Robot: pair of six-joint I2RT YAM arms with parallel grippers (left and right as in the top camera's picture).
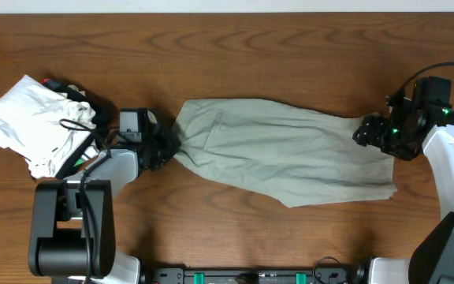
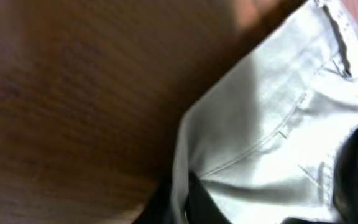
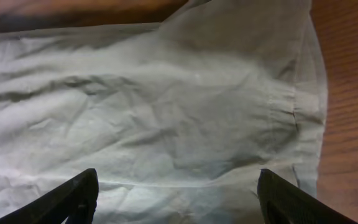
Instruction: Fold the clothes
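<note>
1. A pale grey-green garment (image 1: 282, 150) is lying stretched across the middle of the bench (image 1: 235, 55), running from left of centre out toward the right edge. Its far end is reaching slightly toward the near right corner.
2. The left gripper (image 1: 164, 147) is sitting at the garment's left end, where the cloth is gathering into a narrow bunch. Its jaws are clamping that bunch. In the left wrist view, stitched seams are running across the fabric, and a dark finger (image 2: 194, 202) is pressing in under the folded edge.
3. The right gripper (image 1: 366, 131) is hovering over the garment's right end, near the right edge of the bench. In the right wrist view its two fingers (image 3: 73, 199) are standing wide apart, with wrinkled cloth and a hem showing between them; they are gripping nothing.
4. A crumpled white pile of clothes (image 1: 26, 122) is resting by the left edge, well apart from the garment, with a black cable (image 1: 73, 124) lying across it.
</note>
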